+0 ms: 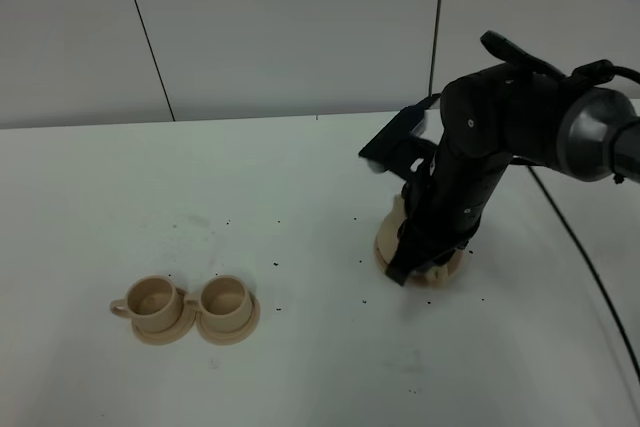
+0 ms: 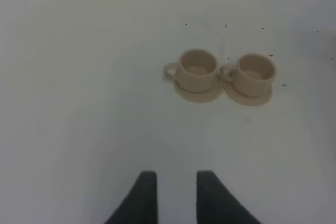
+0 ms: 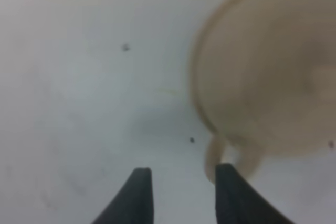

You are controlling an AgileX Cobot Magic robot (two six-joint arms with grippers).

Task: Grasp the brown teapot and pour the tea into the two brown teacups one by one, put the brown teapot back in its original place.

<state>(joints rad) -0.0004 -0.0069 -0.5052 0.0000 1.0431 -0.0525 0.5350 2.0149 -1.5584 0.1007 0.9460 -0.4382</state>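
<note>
Right arm [image 1: 470, 177] over teapot [image 1: 394, 219], 2 teacups [image 1: 226, 299] apart.

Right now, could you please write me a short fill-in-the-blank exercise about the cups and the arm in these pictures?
1. There are ___ cups on the table.
2. Each cup stands on its own ___.
3. In the high view, both cups' handles point to the ___.
4. The right arm bends down over the ___.

Missing words: two; saucer; left; teapot.
</note>
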